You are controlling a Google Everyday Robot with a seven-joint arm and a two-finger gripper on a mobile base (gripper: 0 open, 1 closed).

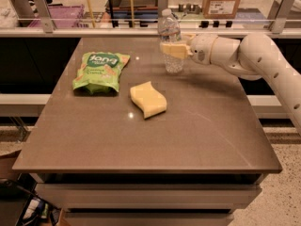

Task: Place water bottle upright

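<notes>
The water bottle (170,39) is a small clear ribbed bottle with a white cap. It stands upright on the brown table (202,135) near the far edge, right of centre. My gripper (172,49) reaches in from the right on a white arm. Its cream fingers (174,51) are around the bottle's middle, covering the label band. The bottle's base appears to rest on the table surface.
A green snack bag (97,71) lies at the left of the table. A yellow sponge (147,99) lies near the middle, in front of the bottle. A glass rail and shelves with boxes run behind the far edge.
</notes>
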